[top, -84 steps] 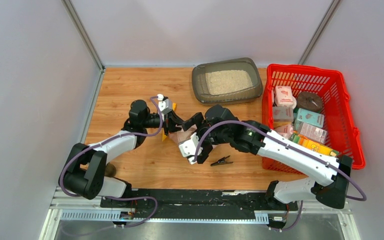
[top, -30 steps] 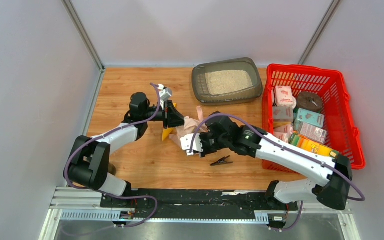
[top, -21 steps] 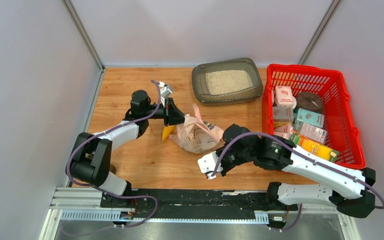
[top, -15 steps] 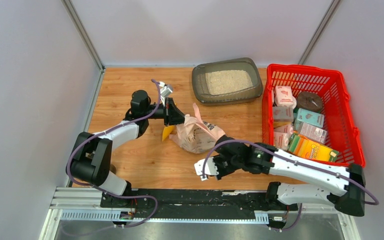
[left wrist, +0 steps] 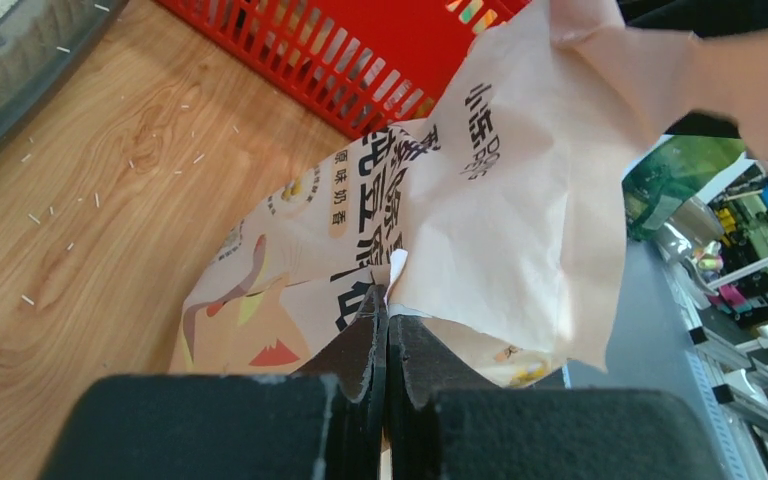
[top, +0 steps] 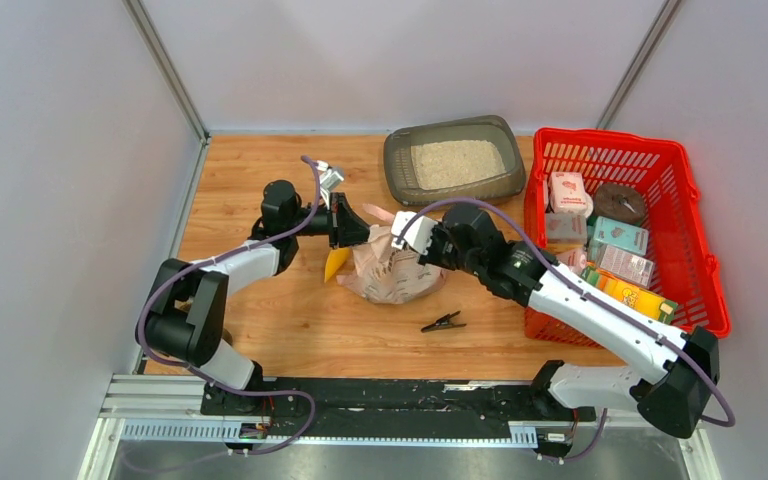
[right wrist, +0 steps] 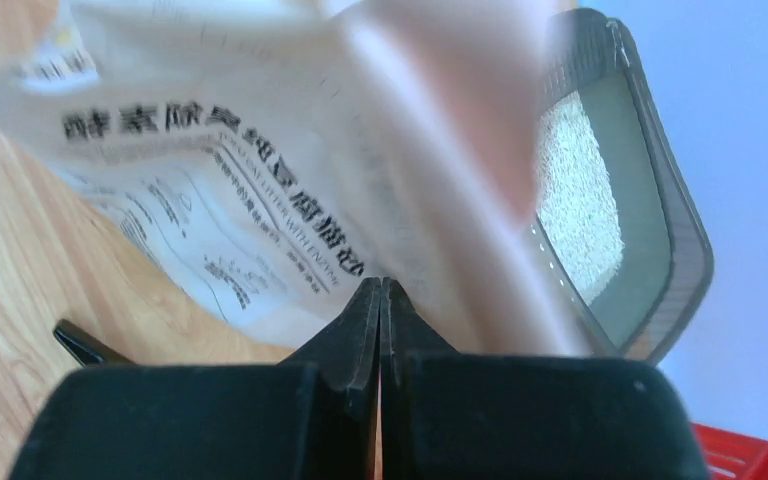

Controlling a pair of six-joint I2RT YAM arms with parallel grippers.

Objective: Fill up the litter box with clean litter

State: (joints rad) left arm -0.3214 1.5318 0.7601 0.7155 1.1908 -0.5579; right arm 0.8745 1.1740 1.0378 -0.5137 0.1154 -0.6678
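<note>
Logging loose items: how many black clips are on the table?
1. The clip lies on the table between the bag and the near edge; others may hide under it.

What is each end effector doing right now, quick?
Left end effector: closed, pinching the litter bag by its paper edge.
Right end effector: closed at the bag; whether it grips it cannot be told.

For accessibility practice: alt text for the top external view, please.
The left gripper pinches a crumpled pale pink paper bag; the shut right gripper sits at its top. Behind, a grey-brown plastic litter box holds beige litter; a red mesh basket stands right.
</note>
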